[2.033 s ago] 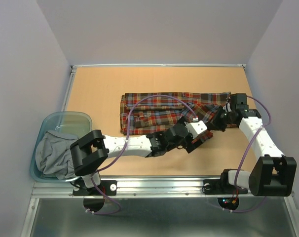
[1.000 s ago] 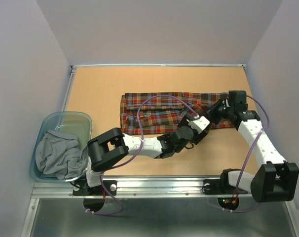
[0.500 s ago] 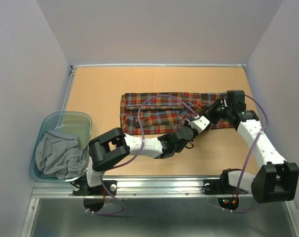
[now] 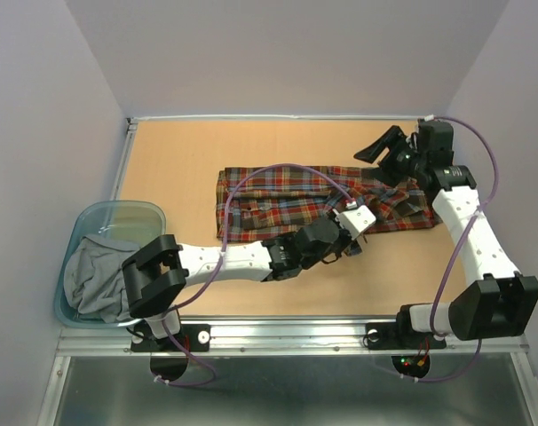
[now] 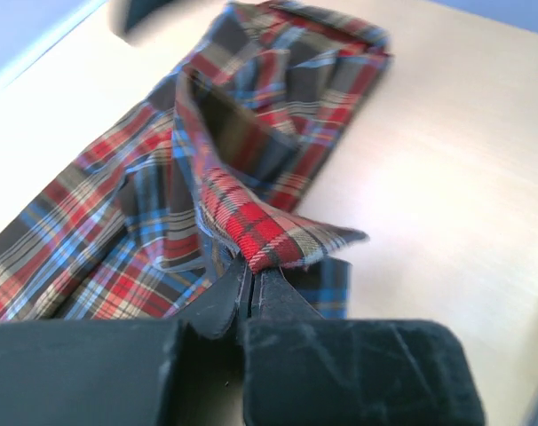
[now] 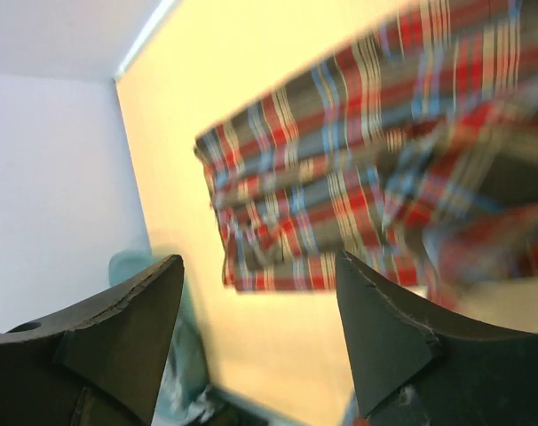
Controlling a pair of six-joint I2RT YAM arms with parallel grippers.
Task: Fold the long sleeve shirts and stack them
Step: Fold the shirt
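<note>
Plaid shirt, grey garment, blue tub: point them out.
plaid shirt [image 4: 278, 213]: top view, flat left half.
grey garment [image 4: 98, 277]: top view, bundle's middle.
blue tub [image 4: 118, 204]: top view, far rim.

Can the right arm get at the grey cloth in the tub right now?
Probably not: the grey cloth sits far left, and the left gripper, shut on the plaid shirt, has its arm lying between.

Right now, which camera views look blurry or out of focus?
Top external: sharp and evenly lit, the plaid shirt crisp with only soft shadows. Left wrist: the nearest fold is fairly sharp, the far end and tabletop go soft. Right wrist: the shirt is smeared by motion blur.
</note>
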